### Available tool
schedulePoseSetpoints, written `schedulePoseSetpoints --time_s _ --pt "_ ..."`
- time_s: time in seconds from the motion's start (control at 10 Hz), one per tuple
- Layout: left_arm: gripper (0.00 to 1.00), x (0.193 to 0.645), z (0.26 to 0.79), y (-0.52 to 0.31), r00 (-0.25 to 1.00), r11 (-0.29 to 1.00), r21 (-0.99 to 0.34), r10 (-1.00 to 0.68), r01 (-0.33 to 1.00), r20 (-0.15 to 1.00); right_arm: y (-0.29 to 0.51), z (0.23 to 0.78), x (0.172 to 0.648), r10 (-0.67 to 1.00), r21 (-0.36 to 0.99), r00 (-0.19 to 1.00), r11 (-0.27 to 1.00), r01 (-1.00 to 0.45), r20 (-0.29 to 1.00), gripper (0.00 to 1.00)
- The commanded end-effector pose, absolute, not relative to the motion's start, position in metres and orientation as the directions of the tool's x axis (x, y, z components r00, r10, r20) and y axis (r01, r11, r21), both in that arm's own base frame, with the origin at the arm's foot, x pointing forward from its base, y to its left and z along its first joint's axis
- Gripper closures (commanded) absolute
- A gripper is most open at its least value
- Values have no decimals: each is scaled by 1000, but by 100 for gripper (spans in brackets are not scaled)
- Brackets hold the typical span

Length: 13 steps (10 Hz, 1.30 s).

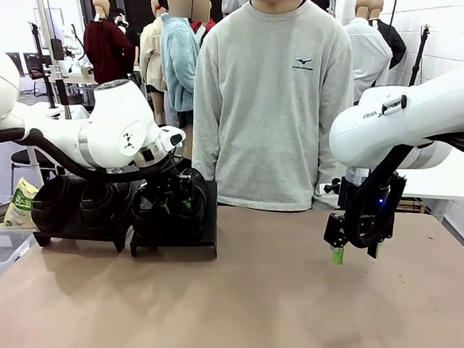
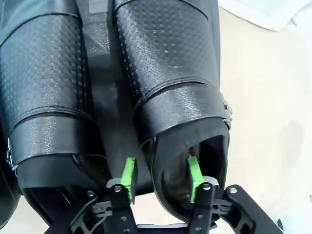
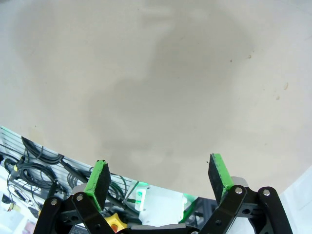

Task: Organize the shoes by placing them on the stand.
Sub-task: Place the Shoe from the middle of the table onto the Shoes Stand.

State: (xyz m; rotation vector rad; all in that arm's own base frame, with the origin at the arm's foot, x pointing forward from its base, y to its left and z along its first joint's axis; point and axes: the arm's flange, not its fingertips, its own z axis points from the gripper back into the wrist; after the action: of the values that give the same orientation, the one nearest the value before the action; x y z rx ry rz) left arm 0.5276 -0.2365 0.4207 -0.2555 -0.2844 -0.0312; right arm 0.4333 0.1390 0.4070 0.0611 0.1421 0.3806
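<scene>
Left wrist view shows the left gripper (image 2: 161,178), jaws apart, around a shoe's (image 2: 180,97) heel edge on the stand (image 1: 175,246). Front view shows the right gripper (image 1: 356,250) open above the table (image 1: 286,305).

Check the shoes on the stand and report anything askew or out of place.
Nothing stands out. The two shoes lie parallel, toes the same way, on the black stand. The left end effector straddles one shoe's heel wall.

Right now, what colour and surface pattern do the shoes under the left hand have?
Black, with a fine embossed dot texture on the shoes, clearest in the left wrist view.
</scene>
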Motion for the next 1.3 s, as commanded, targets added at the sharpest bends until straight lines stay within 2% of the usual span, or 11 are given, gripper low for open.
schedulePoseSetpoints --time_s 0.0,0.6,0.7,0.8,1.2 --pt "0 529 427 -235 959 965 -244 -27 100 283 140 408 433 371 87 918 928 -363 -136 0" --pt "0 522 445 -244 949 960 -249 -46 128 311 140 408 433 371 87 918 928 -363 -136 0" --pt "0 508 459 -255 942 943 -276 -93 188 322 140 408 433 371 87 918 928 -363 -136 0" --pt "0 526 437 -245 952 964 -249 -13 93 306 140 408 433 371 87 918 928 -363 -136 0" --pt "0 526 437 -245 952 964 -249 -13 93 306 140 408 433 371 87 918 928 -363 -136 0"
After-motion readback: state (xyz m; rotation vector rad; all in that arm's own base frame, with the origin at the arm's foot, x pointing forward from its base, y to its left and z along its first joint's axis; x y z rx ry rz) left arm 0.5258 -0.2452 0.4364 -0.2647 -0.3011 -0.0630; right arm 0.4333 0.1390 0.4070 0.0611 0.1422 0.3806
